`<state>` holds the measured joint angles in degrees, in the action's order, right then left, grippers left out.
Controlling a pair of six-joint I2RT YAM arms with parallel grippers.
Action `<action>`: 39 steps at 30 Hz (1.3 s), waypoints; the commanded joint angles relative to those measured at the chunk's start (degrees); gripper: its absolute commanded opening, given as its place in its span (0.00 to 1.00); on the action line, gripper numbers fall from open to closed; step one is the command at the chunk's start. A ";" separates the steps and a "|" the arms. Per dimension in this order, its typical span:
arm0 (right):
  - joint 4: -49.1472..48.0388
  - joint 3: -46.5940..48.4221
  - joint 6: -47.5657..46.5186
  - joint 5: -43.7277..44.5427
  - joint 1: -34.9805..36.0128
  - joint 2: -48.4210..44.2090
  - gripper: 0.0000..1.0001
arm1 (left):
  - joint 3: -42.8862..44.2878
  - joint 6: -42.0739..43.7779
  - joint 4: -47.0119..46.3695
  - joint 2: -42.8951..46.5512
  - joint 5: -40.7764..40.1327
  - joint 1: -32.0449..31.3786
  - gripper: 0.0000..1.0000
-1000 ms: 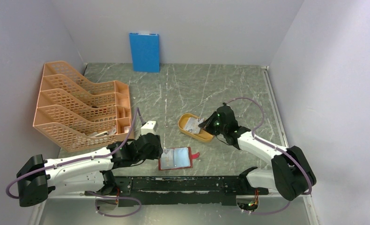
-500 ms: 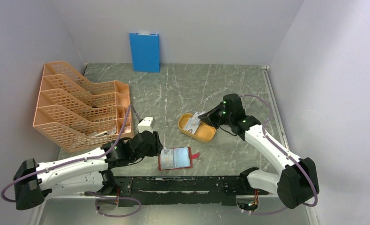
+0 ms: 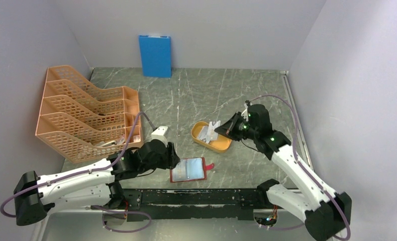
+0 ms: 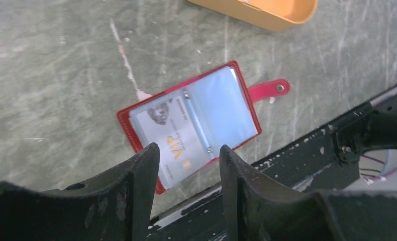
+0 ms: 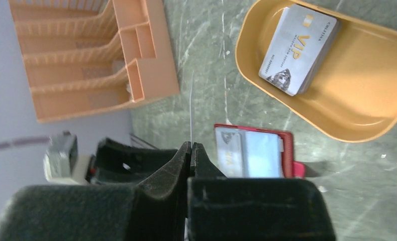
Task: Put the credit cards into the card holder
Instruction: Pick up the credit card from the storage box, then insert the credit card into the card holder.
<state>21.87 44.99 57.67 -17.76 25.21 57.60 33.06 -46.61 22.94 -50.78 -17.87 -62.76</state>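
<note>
The right arm [image 3: 293, 161] is raised by the tray [image 5: 372, 118], a card [image 5: 191, 108] pinched in the right end effector [image 5: 191, 146]. The left arm [image 3: 81, 176] is stretched low, the left end effector [image 4: 189, 149] spread over the open wallet [image 4: 206, 113].

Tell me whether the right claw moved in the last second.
Yes: the right claw rose higher above the yellow tray, gripping a credit card.

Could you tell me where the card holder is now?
Top view: the dark-red folding card holder lies open by the front edge of the table, just right of the left pincer, in front of the yellow-orange oval tray.
</note>
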 commanded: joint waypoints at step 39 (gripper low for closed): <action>1.96 -22.14 -17.98 -5.33 6.18 -17.27 0.00 | 13.14 -0.73 -10.65 -35.60 -1.34 -7.72 0.58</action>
<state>25.54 23.70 38.87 -24.60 30.30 40.73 44.42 -46.92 13.17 -86.59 -16.88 -70.24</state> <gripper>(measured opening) 0.010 0.585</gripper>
